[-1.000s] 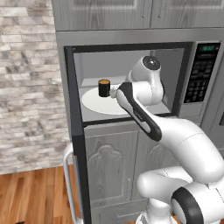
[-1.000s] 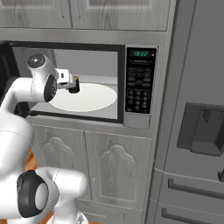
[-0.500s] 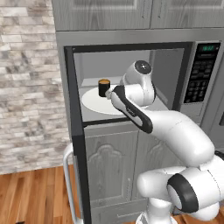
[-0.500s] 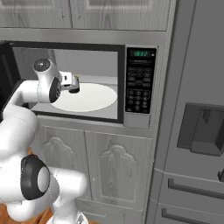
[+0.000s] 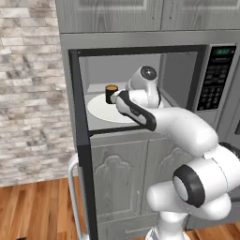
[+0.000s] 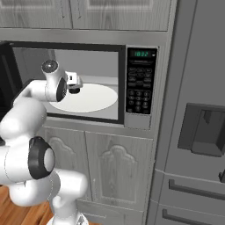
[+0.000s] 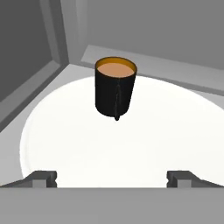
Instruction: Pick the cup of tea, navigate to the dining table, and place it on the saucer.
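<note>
- Hand view: I am seeing the cup of tea (image 7: 115,86) standing upright on the white turntable plate (image 7: 78,144), handle facing me.
- My gripper (image 7: 112,178) is hanging wide open, short of the cup, grasping nothing.
- I am risking bumping the handle, tipping tea inside the microwave (image 5: 140,89).

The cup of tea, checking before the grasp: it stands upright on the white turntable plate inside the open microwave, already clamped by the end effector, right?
Not clamped. In the hand view the cup of tea stands upright on the white turntable plate inside the microwave, apart from the open end effector.
</note>
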Robot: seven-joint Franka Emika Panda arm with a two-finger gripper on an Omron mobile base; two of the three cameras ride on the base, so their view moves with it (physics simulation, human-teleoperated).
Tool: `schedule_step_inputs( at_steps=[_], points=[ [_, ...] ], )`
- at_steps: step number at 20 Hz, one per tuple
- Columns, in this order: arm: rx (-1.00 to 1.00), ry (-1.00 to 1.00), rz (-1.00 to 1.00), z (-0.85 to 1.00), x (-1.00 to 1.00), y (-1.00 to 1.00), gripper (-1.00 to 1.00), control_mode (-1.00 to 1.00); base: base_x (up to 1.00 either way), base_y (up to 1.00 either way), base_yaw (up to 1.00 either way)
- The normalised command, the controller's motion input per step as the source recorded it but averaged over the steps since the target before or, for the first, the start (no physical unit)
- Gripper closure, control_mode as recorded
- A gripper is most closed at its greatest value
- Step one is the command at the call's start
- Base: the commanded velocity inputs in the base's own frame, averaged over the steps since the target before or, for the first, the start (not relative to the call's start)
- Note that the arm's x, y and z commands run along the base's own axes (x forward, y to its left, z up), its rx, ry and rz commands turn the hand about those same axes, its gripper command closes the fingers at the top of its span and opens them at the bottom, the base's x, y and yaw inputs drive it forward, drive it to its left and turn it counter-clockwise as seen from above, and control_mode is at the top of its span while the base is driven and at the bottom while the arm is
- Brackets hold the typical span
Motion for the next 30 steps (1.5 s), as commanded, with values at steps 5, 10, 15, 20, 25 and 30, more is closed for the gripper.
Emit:
schedule_step_inputs(
  at_steps=[5,10,15,20,25,30],
  points=[
    [0.02,0.0,0.0,-0.02,0.33,0.01,-1.0,-1.0,0.0,0.0,0.0],
    [0.0,0.01,0.0,-0.18,0.37,0.0,-1.0,-1.0,0.0,0.0,0.0],
    [0.0,0.0,0.0,-0.12,0.27,0.06,-1.0,-1.0,0.0,0.0,0.0],
    [0.0,0.0,0.0,-0.04,0.09,0.2,-1.0,-1.0,0.0,0.0,0.0],
    [0.0,0.0,0.0,-0.09,0.06,0.19,-1.0,-1.0,0.0,0.0,0.0],
    [0.0,0.0,0.0,-0.1,0.19,0.04,-1.0,-1.0,0.0,0.0,0.0]
  ],
)
